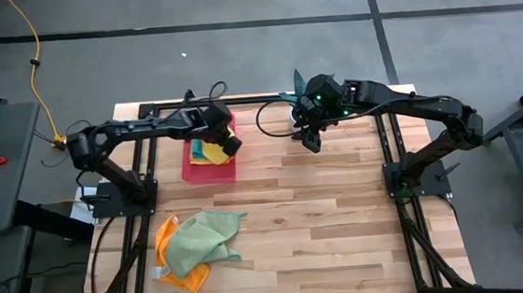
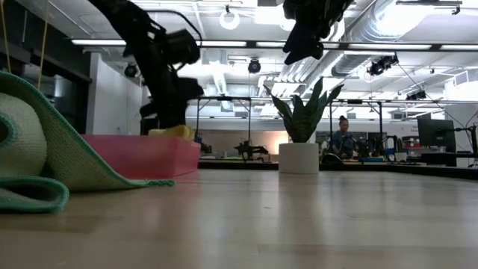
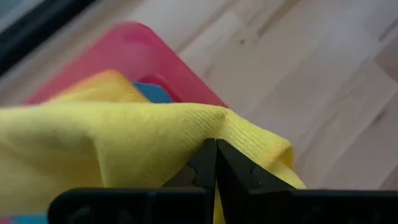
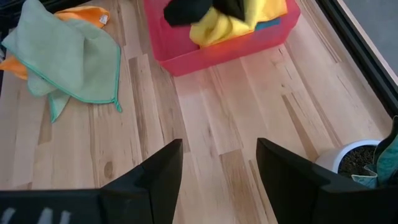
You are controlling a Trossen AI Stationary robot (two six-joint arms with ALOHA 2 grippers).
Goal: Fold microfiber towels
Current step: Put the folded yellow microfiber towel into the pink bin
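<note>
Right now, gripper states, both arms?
Left gripper: shut on a yellow towel, over the pink tray.
Right gripper: open, holding nothing, raised above the table near the potted plant.

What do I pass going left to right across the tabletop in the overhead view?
Orange towel → light green towel lying partly over it → pink tray holding a yellow towel, the left gripper shut on it → right gripper, open above bare wood.
</note>
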